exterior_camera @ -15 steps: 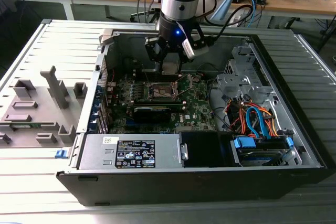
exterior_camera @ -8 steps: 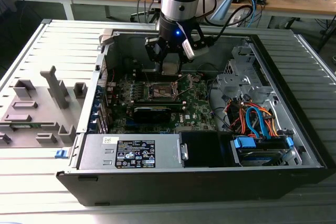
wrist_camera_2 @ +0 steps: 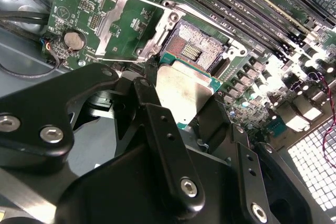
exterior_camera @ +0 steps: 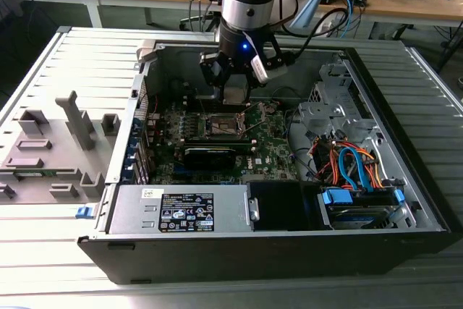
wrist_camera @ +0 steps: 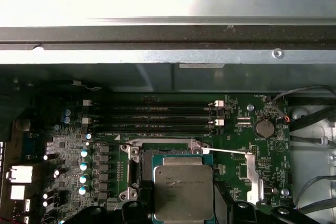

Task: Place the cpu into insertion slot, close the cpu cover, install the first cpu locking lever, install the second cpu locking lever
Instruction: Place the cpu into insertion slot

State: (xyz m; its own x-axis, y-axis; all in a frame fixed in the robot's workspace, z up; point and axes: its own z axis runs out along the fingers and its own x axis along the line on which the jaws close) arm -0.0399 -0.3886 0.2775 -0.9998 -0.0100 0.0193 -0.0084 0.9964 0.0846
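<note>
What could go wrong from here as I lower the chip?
1. The cpu, clamped in the end effector, overlaps one edge of the insertion slot; lowered off-square, it may bend the contacts.
2. The open cpu cover and thin locking lever sit close by; the end effector might snag them.

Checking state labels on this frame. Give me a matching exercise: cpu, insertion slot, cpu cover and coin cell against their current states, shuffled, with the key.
Things:
1. cpu
2. insertion slot
3. cpu cover
4. coin cell

States:
A. flipped open, lying off to the side of the slot
B. round and silvery, sitting on the green board
C. held by the gripper, not seated
D. empty, contacts exposed

Pairs: 1-C, 2-D, 3-A, 4-B
</note>
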